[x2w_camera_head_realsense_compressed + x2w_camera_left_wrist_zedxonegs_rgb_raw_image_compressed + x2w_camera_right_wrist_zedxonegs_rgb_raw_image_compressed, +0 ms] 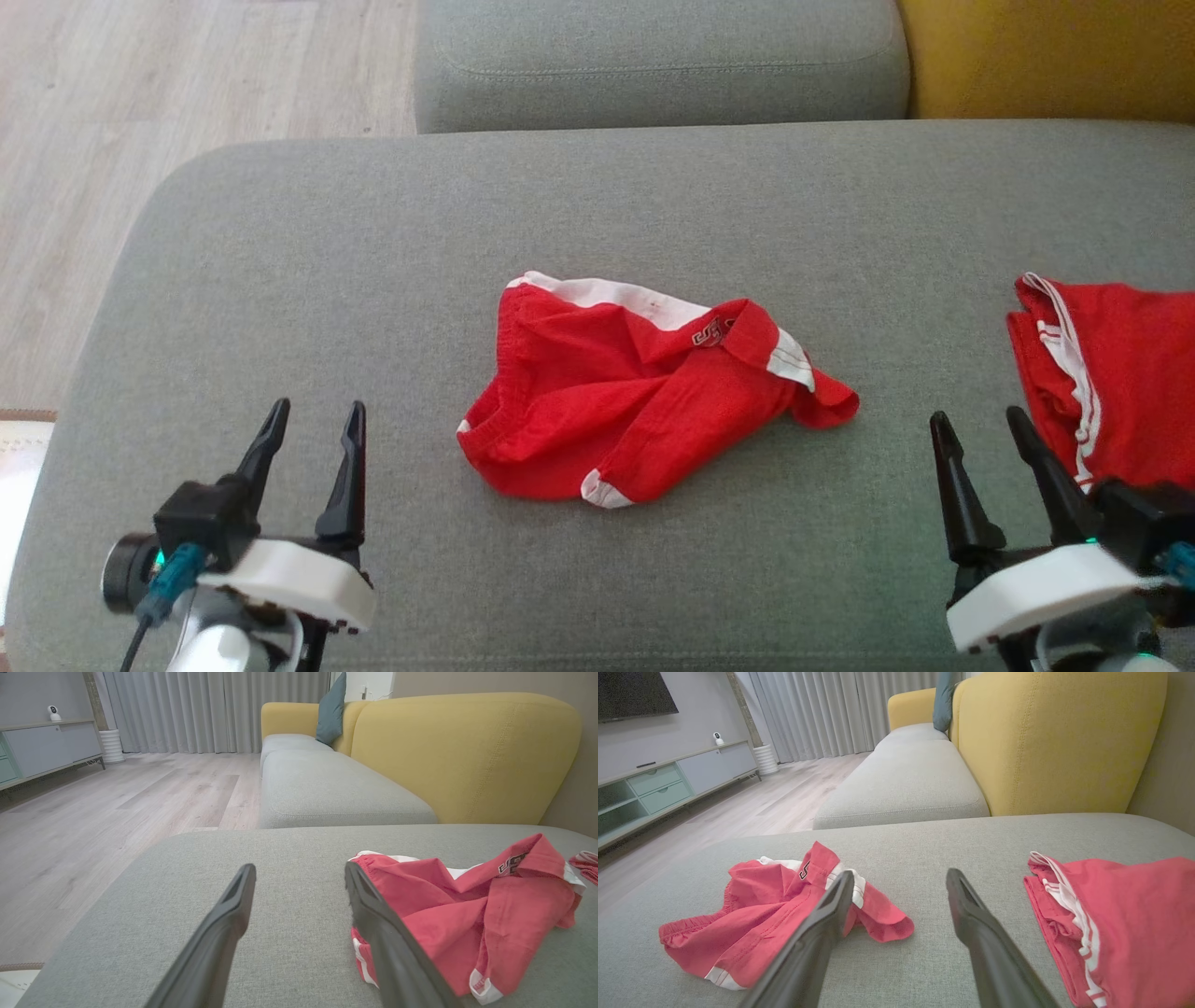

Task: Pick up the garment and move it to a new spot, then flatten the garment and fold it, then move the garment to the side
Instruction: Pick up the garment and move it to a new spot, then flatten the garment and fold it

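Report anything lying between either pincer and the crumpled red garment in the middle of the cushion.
Nothing visible does. Only bare grey fabric cushion separates the open left pincer and the open right pincer from the crumpled red garment with white trim. The second red garment with white stripes lies on the right pincer's outer side, off that path.

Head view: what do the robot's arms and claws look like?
The left claw and right claw each have two long tapered black fingers on a white moulded shell. Left adds a black camera block, teal connector and dark cable; right shows a teal plug.
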{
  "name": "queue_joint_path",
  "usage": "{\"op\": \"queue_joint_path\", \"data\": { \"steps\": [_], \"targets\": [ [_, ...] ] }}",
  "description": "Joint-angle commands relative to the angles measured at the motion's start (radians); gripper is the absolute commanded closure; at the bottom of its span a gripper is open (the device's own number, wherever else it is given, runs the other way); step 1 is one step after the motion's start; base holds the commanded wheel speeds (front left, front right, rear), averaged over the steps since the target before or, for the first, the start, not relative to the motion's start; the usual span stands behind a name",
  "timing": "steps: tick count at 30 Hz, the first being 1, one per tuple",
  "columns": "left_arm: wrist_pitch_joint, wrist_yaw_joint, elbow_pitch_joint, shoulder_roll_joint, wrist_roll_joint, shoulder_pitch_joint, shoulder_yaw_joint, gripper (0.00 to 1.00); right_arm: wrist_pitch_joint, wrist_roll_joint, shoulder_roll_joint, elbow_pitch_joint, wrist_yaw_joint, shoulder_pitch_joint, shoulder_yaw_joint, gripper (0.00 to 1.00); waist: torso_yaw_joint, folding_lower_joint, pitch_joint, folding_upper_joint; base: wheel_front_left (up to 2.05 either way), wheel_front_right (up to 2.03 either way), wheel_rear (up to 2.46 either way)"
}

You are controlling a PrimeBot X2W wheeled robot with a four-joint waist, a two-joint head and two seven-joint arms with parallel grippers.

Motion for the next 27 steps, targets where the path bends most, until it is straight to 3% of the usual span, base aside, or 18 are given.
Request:
{"op": "queue_joint_path", "data": {
  "steps": [1, 17, 21, 27],
  "targets": [
    [-0.004, 0.009, -0.036, 0.030, 0.007, -0.037, 0.039, 0.00, 0.000, 0.003, -0.006, -0.042, 0.004, -0.019, 0.016, 0.00, 0.000, 0.0001, 0.001, -0.0001, 0.00, 0.00, 0.00],
    [-0.003, 0.006, -0.036, 0.037, 0.010, -0.060, 0.024, 0.00, 0.003, 0.010, -0.006, -0.053, 0.004, -0.025, 0.014, 0.00, -0.003, 0.0001, 0.023, -0.0001, 0.00, 0.00, 0.00],
    [0.021, -0.024, -0.022, 0.022, 0.015, -0.122, -0.010, 0.00, -0.001, 0.011, -0.006, -0.057, 0.004, -0.040, 0.017, 0.00, -0.005, 0.0001, 0.056, -0.0001, 0.00, 0.00, 0.00],
    [0.140, -0.115, 0.073, -0.037, -0.011, -0.291, -0.086, 0.00, 0.000, 0.008, -0.006, -0.062, 0.004, -0.079, 0.034, 0.00, -0.032, 0.0001, 0.133, -0.0001, 0.00, 0.00, 0.00]
  ]
}}
